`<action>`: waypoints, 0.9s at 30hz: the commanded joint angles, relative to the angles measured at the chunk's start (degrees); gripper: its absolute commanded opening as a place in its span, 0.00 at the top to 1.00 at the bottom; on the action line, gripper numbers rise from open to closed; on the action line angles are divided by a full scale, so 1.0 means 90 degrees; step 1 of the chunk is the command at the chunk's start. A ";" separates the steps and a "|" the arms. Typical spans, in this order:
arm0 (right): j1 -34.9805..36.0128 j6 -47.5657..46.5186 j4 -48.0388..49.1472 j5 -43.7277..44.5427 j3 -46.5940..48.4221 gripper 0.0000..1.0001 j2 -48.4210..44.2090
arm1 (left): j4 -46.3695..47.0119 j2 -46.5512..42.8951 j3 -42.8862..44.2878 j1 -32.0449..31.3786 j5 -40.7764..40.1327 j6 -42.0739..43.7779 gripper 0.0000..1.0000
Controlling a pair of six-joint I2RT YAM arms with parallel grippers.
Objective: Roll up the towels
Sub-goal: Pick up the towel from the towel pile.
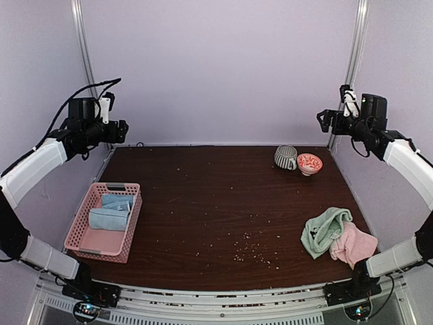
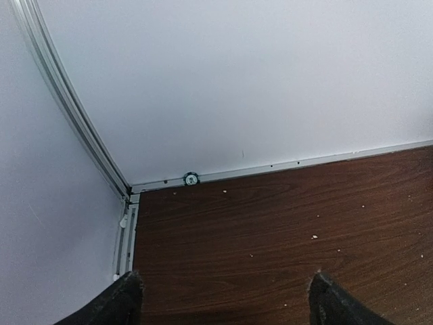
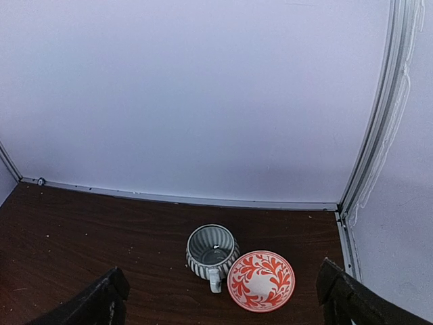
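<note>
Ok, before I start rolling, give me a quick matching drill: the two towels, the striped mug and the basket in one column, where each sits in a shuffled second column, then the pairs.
1. mint green towel
2. pink towel
3. striped mug
4. pink basket

A. far right, beside the red-patterned bowl
B. near left, pale blue cloths inside
C. crumpled, near right, closest to the table edge
D. crumpled, near right, on its neighbour's centre side

Pairs: 1-D, 2-C, 3-A, 4-B
</note>
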 commanded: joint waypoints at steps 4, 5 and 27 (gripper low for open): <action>-0.0197 -0.0477 -0.0477 -0.0277 0.0328 0.00 0.0392 | 0.0606 0.0337 0.0169 -0.0291 0.0278 0.0133 0.34; -0.0217 -0.0617 -0.0634 -0.0340 0.0393 0.01 0.0451 | 0.0560 0.0383 0.0230 -0.0344 0.0417 0.0145 0.38; 0.0273 -0.6388 -0.6485 -0.0848 -0.0154 0.48 0.0683 | -0.0321 0.1421 0.0171 -0.4060 0.1843 -0.0351 0.26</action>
